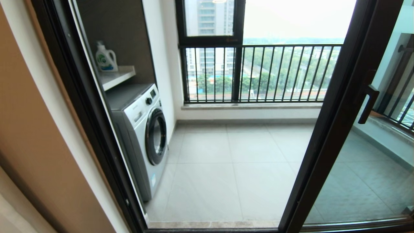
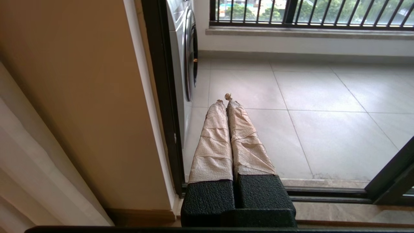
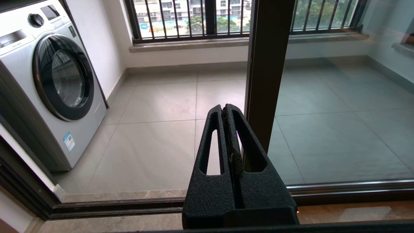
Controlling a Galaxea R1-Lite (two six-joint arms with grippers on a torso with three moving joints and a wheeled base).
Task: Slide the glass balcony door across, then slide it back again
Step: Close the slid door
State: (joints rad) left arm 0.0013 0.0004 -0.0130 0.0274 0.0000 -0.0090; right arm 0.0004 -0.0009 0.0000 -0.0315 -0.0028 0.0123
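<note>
Closed grippers seen before a partly open glass balcony door.

Nearest the wrist cameras, the left gripper [image 2: 225, 101], its fingers wrapped in tan tape, is held with jaws pressed together near the floor track, on the washing machine [image 1: 142, 136] side of the opening; the right gripper [image 3: 225, 111], bare black, is likewise shut on nothing, just in front of the door's upright. The glass balcony door [image 1: 339, 106] is seen as clear glass in a dark brown metal frame with a black bar handle [image 1: 368, 103], standing well apart from the washing machine, leaving the tiled balcony floor [image 1: 226, 161] exposed between them.
</note>
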